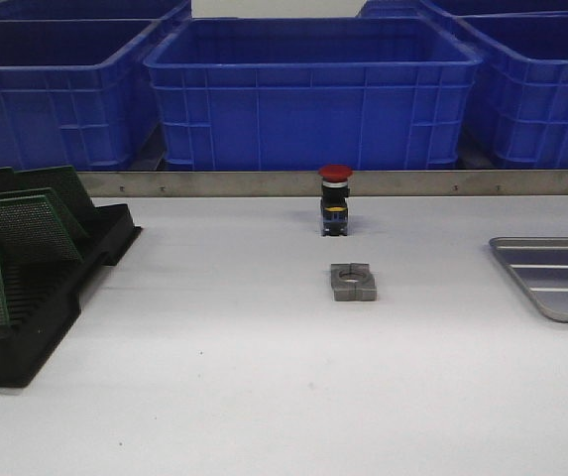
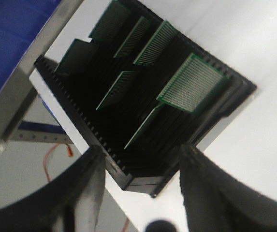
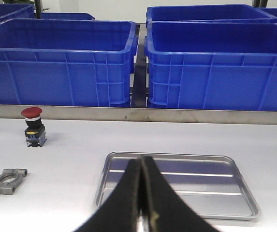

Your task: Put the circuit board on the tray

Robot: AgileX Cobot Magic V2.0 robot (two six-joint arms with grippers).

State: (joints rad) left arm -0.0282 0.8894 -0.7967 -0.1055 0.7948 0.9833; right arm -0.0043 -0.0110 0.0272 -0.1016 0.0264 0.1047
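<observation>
Your left gripper is hovering half open and empty above the black rack, the nearest circuit board standing edge-up beyond its fingers; your right gripper, closed empty, is facing the tray.

I work over a broad, smooth white tabletop lit evenly from above, with only soft shadows on it. Along its far edge runs a brushed-metal strip fastened with small screws. Behind that strip stand large blue plastic bins with ribbed walls, set side by side in rows. Between them I glimpse a pale wall.
</observation>
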